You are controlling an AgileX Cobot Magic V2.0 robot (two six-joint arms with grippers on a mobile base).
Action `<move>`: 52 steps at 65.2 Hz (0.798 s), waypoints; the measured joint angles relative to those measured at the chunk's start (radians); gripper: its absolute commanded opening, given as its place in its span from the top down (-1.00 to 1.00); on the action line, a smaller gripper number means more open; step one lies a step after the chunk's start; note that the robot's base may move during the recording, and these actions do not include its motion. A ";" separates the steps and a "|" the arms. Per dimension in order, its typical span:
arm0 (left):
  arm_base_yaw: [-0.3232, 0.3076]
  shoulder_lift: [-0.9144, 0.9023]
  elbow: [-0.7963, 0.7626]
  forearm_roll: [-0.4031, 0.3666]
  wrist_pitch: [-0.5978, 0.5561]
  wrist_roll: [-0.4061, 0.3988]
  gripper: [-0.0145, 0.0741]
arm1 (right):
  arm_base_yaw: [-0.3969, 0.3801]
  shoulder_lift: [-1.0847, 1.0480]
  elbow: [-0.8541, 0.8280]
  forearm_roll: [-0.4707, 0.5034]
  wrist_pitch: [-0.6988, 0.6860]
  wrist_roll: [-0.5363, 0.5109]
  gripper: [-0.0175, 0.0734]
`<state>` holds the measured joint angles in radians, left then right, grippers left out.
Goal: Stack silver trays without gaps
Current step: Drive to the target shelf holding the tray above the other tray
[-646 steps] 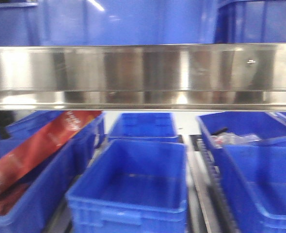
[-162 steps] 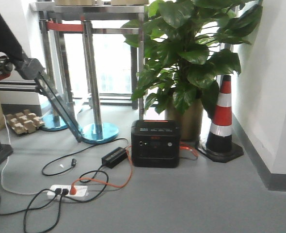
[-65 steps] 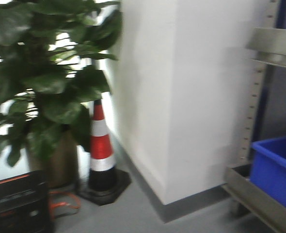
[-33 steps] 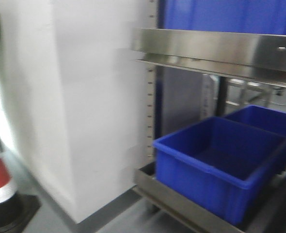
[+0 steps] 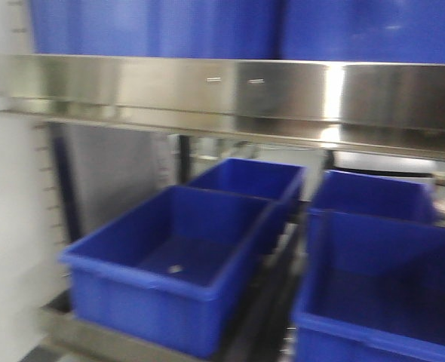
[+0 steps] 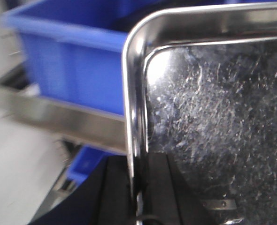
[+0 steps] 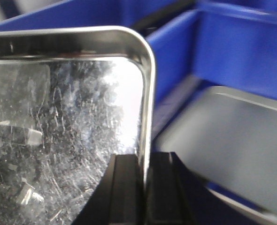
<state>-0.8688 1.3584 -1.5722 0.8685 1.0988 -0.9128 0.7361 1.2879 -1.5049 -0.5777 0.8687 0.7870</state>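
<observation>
Now the front view faces a steel shelf rail (image 5: 222,94) above blue bins (image 5: 177,256) on the lower shelf, with a white wall (image 5: 11,249) at the left edge. The left tool (image 6: 137,187) and right tool (image 7: 145,187) each clamp a side rim of the silver tray (image 6: 213,117), held near the bins. Half a second earlier, the wall filled the left half and a striped cone showed; the view has since swung right.

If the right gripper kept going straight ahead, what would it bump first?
The right gripper would probably hit the blue bin just beyond the tray it grips; depth is unclear.
</observation>
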 measured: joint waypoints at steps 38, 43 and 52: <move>0.000 0.000 0.000 0.000 -0.002 0.000 0.71 | -0.002 0.000 0.000 -0.002 0.000 0.000 0.65; 0.000 0.000 0.000 0.000 0.000 0.000 0.71 | -0.002 0.000 0.000 -0.002 0.000 0.000 0.65; 0.000 0.000 0.000 0.000 0.000 0.000 0.71 | -0.002 0.000 0.000 -0.002 0.000 0.000 0.65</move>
<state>-0.8688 1.3584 -1.5722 0.8685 1.0988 -0.9128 0.7345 1.2879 -1.5049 -0.5792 0.8687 0.7870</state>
